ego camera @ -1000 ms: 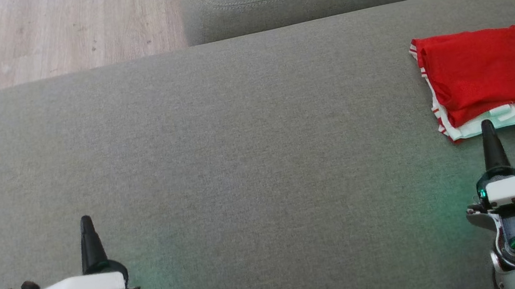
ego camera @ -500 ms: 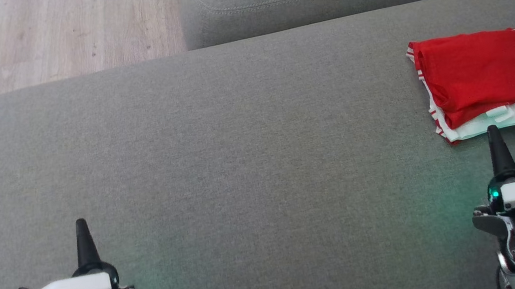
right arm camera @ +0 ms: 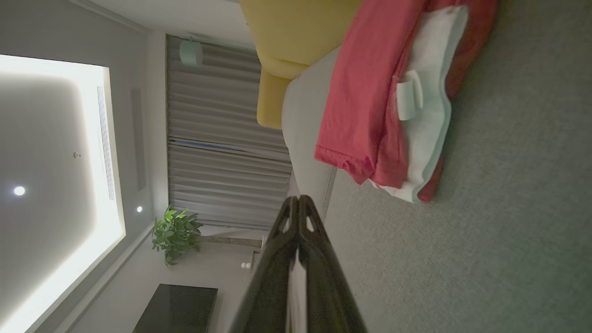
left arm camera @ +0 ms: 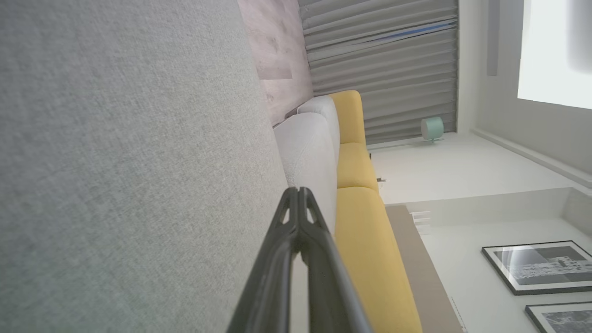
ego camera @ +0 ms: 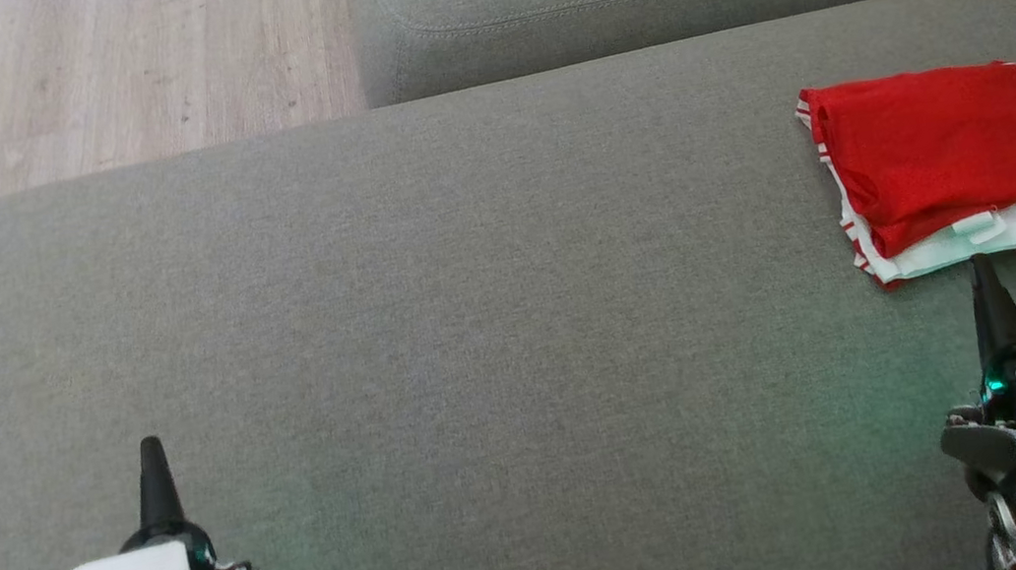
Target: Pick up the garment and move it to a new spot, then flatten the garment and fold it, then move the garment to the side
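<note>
The folded red and white garment (ego camera: 961,147) is lying at the three o'clock edge of the sofa seat (ego camera: 494,327). The right gripper (ego camera: 980,260) is hovering clenched and empty just beside the garment's six o'clock edge. The left gripper (ego camera: 151,444), likewise clenched and empty, is hanging at eight o'clock.

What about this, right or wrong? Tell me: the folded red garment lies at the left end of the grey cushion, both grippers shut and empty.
Wrong on the side. The head view shows the garment at the right end of the grey cushion, just ahead of the right gripper. The rest holds: it is folded, and the left gripper and the right one are shut and empty.
</note>
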Robot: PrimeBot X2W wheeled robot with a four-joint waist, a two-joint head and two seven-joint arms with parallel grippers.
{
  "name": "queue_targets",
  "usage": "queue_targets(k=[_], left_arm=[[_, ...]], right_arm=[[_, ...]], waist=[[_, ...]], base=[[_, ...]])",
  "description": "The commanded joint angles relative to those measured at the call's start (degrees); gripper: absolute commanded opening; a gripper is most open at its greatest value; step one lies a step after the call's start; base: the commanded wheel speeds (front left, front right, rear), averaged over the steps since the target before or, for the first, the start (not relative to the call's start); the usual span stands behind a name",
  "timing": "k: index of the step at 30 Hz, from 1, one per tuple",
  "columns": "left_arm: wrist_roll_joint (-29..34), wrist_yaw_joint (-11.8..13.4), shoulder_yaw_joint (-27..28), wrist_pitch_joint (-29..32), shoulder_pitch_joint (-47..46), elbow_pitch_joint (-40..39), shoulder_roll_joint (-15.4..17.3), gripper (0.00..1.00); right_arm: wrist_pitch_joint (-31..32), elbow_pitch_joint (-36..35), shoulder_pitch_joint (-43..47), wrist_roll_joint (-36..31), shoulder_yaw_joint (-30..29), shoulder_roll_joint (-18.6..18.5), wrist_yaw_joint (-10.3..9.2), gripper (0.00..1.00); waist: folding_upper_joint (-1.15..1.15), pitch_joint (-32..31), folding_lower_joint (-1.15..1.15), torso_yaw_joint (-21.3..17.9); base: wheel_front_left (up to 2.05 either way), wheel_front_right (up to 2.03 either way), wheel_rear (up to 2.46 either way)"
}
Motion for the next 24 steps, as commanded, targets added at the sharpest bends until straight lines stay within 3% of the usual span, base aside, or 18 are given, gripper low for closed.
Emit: queue_targets(k=[1, 18, 24], left_arm=[[-1.4, -0.6, 2.2, 0.5, -1.0, -2.1, 0.7, 0.00], [-10.5, -0.9, 4.2, 3.5, -0.8, -2.4, 0.7, 0.00], [-10.5, -0.9, 4.2, 3.5, -0.8, -2.4, 0.7, 0.00]], right_arm=[[0.6, -2.5, -1.2, 1.7, 0.7, -0.3, -0.04, 0.00], [3.4, -3.9, -0.1, 12.1, -0.3, -0.3, -0.04, 0.00], [3.4, -3.9, -0.1, 12.1, -0.3, -0.3, -0.04, 0.00]], waist=[[0.00, -0.1, 0.00, 0.0], [0.00, -0.9, 0.00, -0.4], [0.00, -0.9, 0.00, -0.4]], base=[[0.00, 0.00, 0.00], [0.00, 0.00, 0.00], [0.00, 0.00, 0.00]])
